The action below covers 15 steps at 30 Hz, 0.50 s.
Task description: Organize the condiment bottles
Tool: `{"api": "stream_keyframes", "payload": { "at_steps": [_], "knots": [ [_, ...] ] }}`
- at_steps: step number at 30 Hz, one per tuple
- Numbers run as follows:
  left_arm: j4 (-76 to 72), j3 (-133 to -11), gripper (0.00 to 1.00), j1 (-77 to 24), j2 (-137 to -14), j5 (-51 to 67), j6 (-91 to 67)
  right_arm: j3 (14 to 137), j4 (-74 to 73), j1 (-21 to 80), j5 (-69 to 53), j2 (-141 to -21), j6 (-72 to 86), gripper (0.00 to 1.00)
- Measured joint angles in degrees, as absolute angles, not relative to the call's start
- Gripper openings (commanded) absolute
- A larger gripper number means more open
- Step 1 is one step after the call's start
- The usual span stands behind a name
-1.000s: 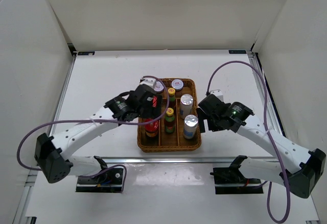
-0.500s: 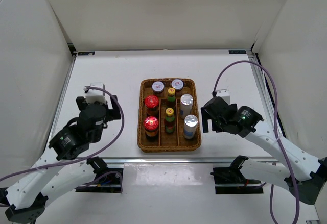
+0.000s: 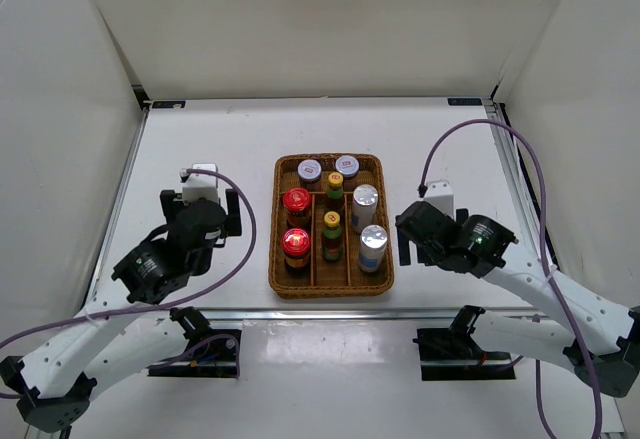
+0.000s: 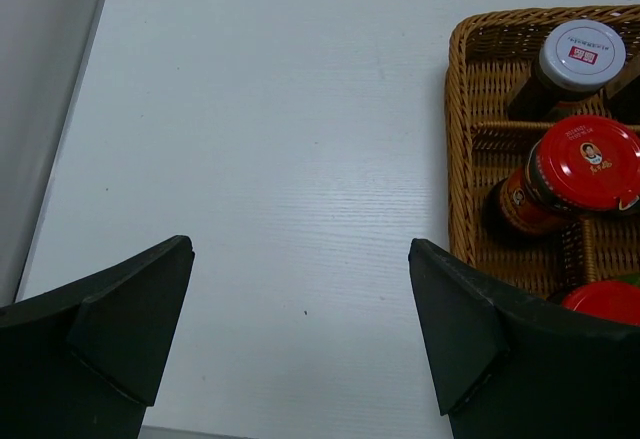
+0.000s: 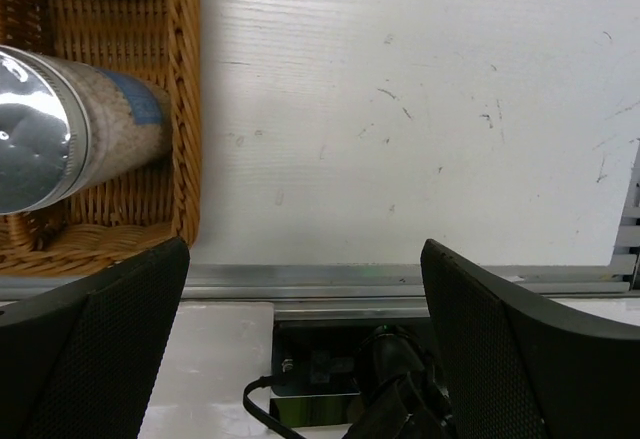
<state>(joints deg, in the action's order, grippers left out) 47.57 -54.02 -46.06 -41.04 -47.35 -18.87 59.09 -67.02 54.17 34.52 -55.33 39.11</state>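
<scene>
All eight condiment bottles stand in the wicker tray, with both pincers gaping wide and empty on either side of it.

The tray sits mid-tabletop. Two white-lidded jars stand side by side along its far end. Nearer, the two red-lidded jars fill the left column, the two yellow-capped bottles the middle one, and the two silver-topped cylinders the right one. The dividers are faint from above, so the far row seems to be its own compartment. The left pincer hangs over bare tabletop left of the tray, apart from its rim, fingers spread with nothing between them. The right pincer hangs off the tray's right side over the tabletop's near edge, equally spread and empty, with the nearer cylinder at the left of its view.
</scene>
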Motion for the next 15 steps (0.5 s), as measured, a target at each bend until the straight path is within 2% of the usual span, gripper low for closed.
{"api": "stream_keyframes", "payload": {
  "at_steps": [15],
  "knots": [
    [47.57, -53.93, 1.00, -46.06, -39.66, -48.77, -19.59, 59.86, -72.42, 54.41, 40.84, -54.04, 45.84, 1.00]
  ]
}}
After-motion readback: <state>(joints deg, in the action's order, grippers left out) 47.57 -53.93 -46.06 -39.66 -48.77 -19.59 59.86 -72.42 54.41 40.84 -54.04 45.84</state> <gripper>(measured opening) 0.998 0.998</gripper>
